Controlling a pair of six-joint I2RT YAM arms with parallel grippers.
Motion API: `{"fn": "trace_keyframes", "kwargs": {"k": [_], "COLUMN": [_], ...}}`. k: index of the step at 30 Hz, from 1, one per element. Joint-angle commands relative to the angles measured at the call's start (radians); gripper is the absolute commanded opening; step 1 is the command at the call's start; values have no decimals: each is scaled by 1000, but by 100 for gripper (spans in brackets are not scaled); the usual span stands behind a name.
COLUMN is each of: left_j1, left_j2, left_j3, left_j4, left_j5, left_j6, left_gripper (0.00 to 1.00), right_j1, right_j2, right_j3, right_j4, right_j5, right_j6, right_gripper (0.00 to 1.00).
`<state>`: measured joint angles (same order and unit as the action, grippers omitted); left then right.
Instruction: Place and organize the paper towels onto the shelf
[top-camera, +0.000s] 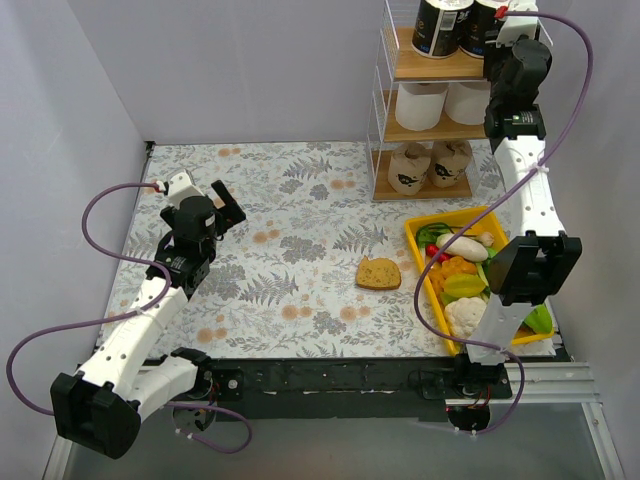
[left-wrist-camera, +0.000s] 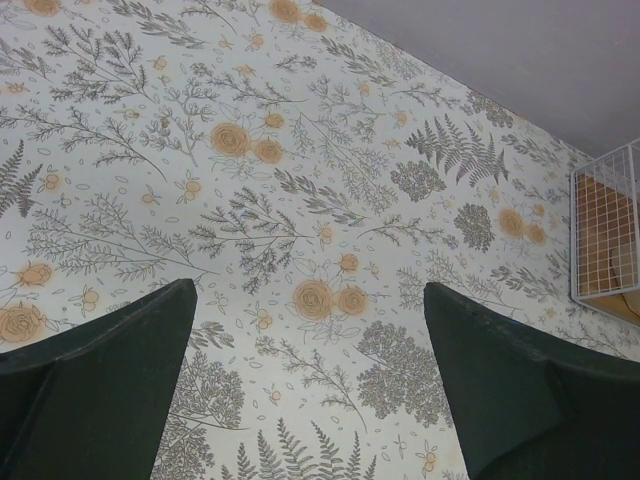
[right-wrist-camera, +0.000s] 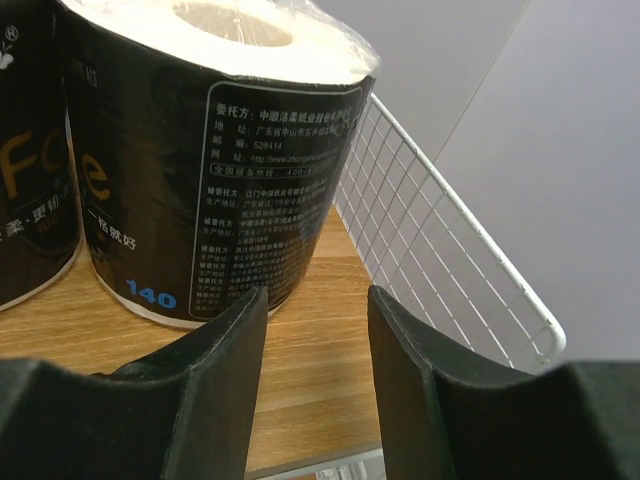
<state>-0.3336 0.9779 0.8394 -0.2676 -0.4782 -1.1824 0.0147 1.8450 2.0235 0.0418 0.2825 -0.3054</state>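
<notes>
The shelf (top-camera: 380, 120) stands at the back right with paper towels on all three boards. Two black-wrapped rolls (top-camera: 441, 27) are on top, two white rolls (top-camera: 421, 106) in the middle, and two tan printed rolls (top-camera: 408, 168) at the bottom. My right gripper (right-wrist-camera: 318, 300) is at the top board's (right-wrist-camera: 310, 390) right end, open. Its left finger is just beside the right black roll (right-wrist-camera: 220, 170), with only bare wood between the jaws. My left gripper (left-wrist-camera: 310, 300) hangs wide open over the floral cloth at the left (top-camera: 228, 205), holding nothing.
A yellow tray (top-camera: 470, 217) of vegetables lies under the right arm at the front right. A brown bread slice (top-camera: 379, 273) rests on the cloth mid-table. The shelf's white wire side (right-wrist-camera: 430, 230) rises close to my right finger. Grey walls enclose the table.
</notes>
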Motion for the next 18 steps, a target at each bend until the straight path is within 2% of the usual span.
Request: {"fn": "trace_keyframes", "kwargs": {"k": [1,5,7,11,15,16,17,18], "left_j1": [-1,-1,-1,-1,-1,-1,-1,-1], "left_j2": [-5,1,16,59,41,36,28,13], "left_j3": [1,0,1,24,7,3,-3,-8], "left_j4": [10,18,30,25,60,76,82,93], "left_j5": [3,44,119,234,360,375,409,429], "left_j6": [17,27,43,55,76,79,79,82], "left_gripper": [98,98,98,98,98,98,98,98], "right_j1": [-4,-4,-4,-5,-4,-4,-4,-5], "right_j2": [-49,-147,-225,-341,-492,-522,-552,-611], "right_j3": [57,-5,-77,-157,-253,-314,-354,-388], "right_j4": [-25,-40,-40,-138,-259,-291,-305,-316], "right_j5": [32,11,-55,-77,-241,-331,-362,-393], "right_j6": [17,54,64,135,225,271,297,334], "right_gripper": [53,57,60,64,70,73,82,95]}}
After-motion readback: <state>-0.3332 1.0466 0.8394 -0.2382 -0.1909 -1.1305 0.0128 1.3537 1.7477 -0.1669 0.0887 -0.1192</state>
